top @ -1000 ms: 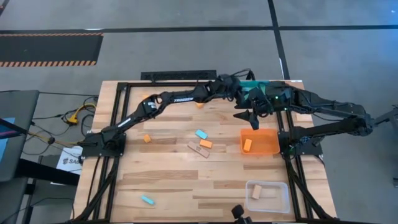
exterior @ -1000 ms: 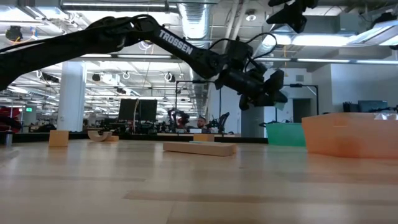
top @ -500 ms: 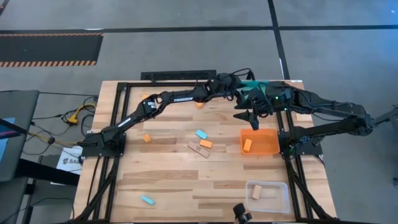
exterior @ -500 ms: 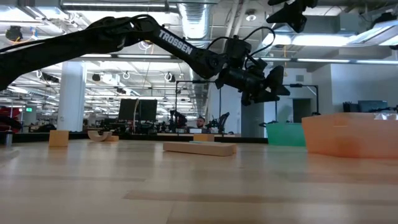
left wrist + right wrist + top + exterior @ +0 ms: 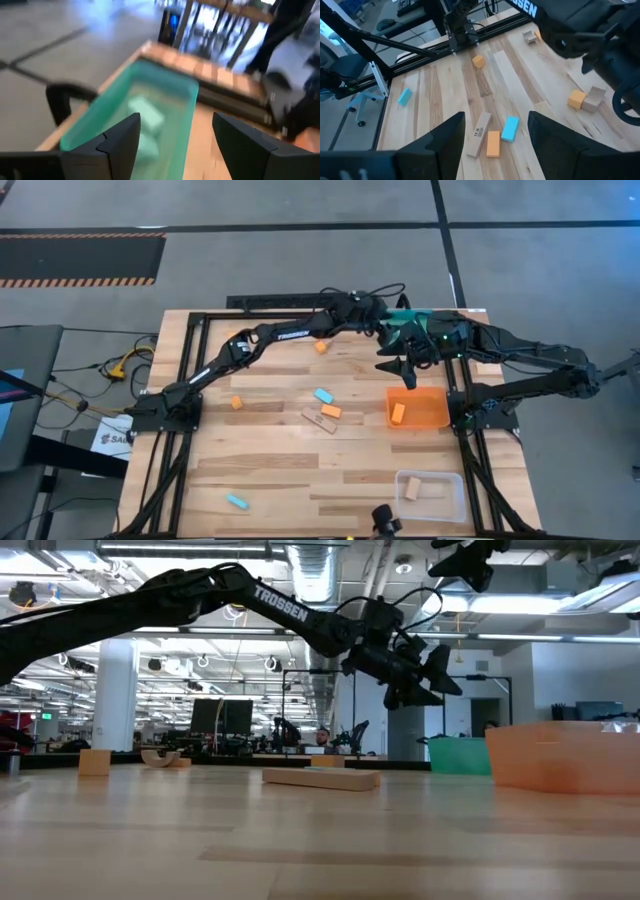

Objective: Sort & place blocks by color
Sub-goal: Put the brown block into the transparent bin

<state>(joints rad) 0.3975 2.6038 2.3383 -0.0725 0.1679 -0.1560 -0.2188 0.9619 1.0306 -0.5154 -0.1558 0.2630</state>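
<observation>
My left gripper (image 5: 180, 150) (image 5: 392, 322) (image 5: 440, 670) hovers open above the teal bin (image 5: 170, 87) at the table's far edge. Two light blue blocks (image 5: 145, 112) lie inside that bin. My right gripper (image 5: 495, 145) (image 5: 400, 368) hangs open and high, just on the near side of the teal bin and beyond the orange bin (image 5: 432, 420). On the table's middle lie a cyan block (image 5: 323, 395), an orange block (image 5: 331, 411) and a long tan block (image 5: 319, 420). Other blocks lie apart: orange ones (image 5: 236, 402) (image 5: 321, 348) and a cyan one (image 5: 237, 501).
The orange bin holds an orange block (image 5: 398, 413). A clear bin (image 5: 450, 505) at the near right holds a tan block (image 5: 412, 490). Two small blocks (image 5: 235, 337) lie at the far left. The arms cross closely over the far right corner.
My left gripper has opened wider above the teal bin, and it has drawn slightly up and toward the far edge. My right arm has kept still.
</observation>
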